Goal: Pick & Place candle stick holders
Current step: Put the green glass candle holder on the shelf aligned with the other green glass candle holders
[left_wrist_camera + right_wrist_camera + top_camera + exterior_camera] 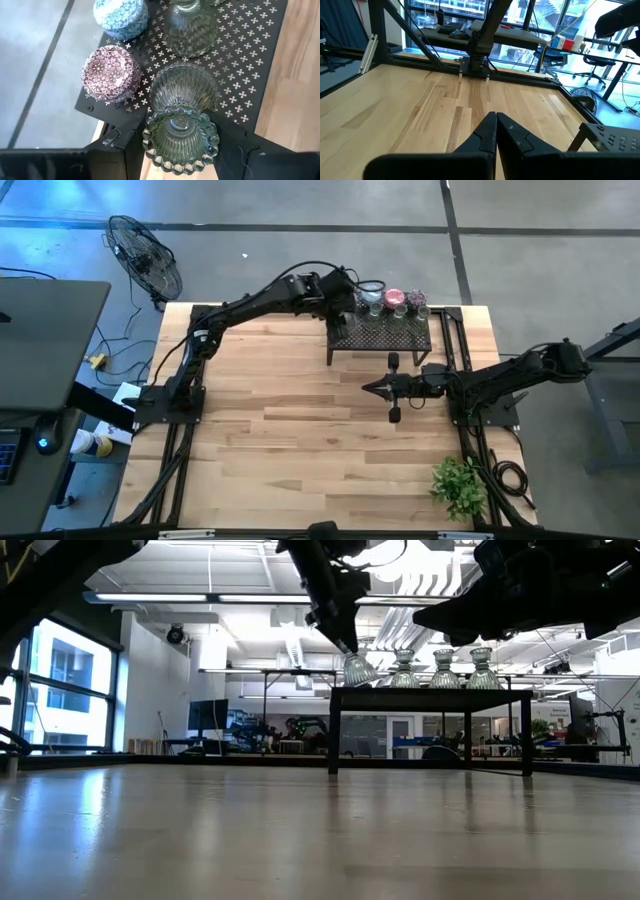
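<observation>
A black perforated stand stands at the table's far side. It carries several small glass candle stick holders: light blue, purple, clear greenish and pink. My left gripper is at the stand's left end, shut on a clear greenish ribbed holder, which also shows in the low view. My right gripper is shut and empty. It hovers over the table nearer than the stand and points toward the table's left. My left gripper holds the ribbed holder by its beaded top rim, between its two fingers, one on each side. It comes from above, slanting down. The holder is tilted, its wide foot just at the stand's top; whether it touches, I cannot tell.
A green leafy plant stands at the table's near right corner. A fan and a desk with a laptop are off the table's left side. Bare wood fills the middle and near part of the table.
</observation>
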